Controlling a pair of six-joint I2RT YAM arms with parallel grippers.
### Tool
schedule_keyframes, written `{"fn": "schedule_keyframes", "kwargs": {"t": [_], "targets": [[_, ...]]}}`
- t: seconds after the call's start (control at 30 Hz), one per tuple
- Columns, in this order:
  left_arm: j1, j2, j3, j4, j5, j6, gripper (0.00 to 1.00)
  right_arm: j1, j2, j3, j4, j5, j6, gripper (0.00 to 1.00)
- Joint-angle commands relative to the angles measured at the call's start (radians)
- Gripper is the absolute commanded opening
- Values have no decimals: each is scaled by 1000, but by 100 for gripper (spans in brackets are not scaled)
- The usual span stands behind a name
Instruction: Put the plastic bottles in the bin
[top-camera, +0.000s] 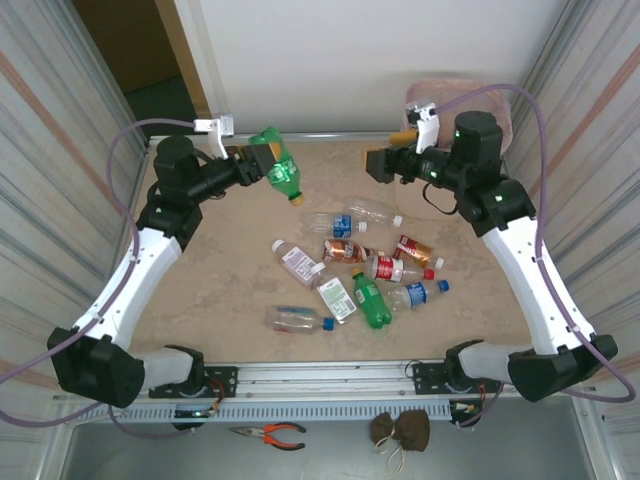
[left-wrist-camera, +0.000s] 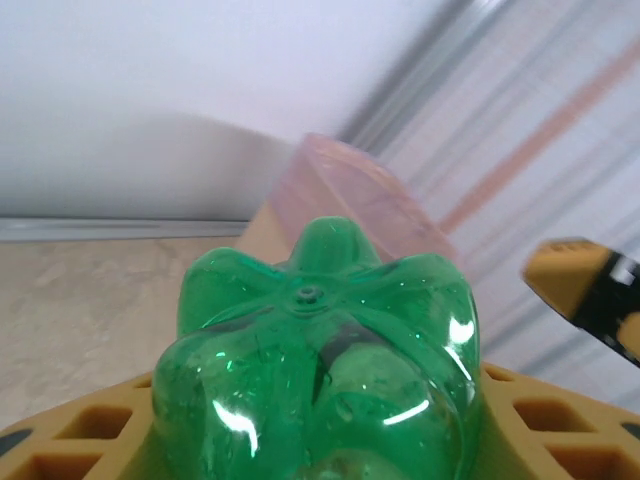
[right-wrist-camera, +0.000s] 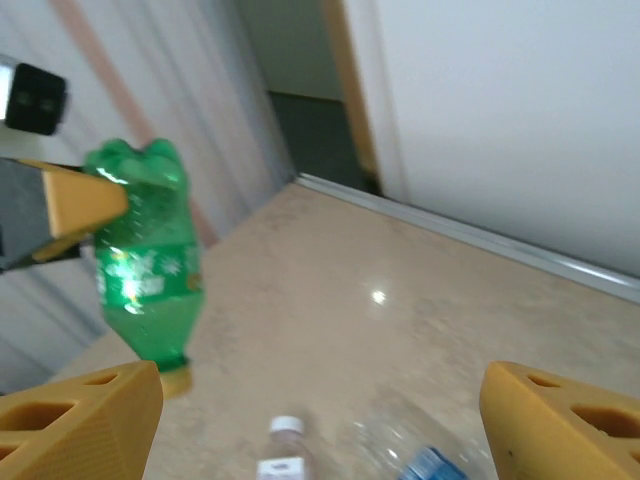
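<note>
The green bottle (top-camera: 281, 172) looks empty, so it is probably very light, with thin walls that dent under a hard squeeze and a smooth skin that may slip. A hold across the broad body suits it better than one on the tapering neck. The left pincer (top-camera: 262, 160) is clamped on it in that way, near the base end, so the bottle hangs tilted with its cap pointing down at the worktop (top-camera: 220, 290). It is held in the air well apart from the bin (top-camera: 462, 103), to the bin's left in the overhead view. The left arm reaches up and forward from its base, elbow bent, with its wrist turned toward the bin. The right pincer (top-camera: 378, 163) stands wide and empty just in front of the bin, pointing away from it toward the green bottle. The other bottles (top-camera: 355, 270) lie scattered on the worktop, nearer the arm bases than the bin.
</note>
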Motion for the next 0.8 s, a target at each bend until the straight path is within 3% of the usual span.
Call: {"fn": "schedule_keyframes", "kwargs": {"t": [0.0, 0.4, 0.77], "targets": [[-43, -45, 45, 65, 83, 124, 55, 49, -13, -11, 133, -106, 41, 82], [-123, -54, 127, 51, 91, 175, 53, 230, 50, 5, 191, -156, -22, 88], [-154, -39, 163, 41, 124, 184, 52, 297, 138, 55, 196, -142, -53, 88]]}}
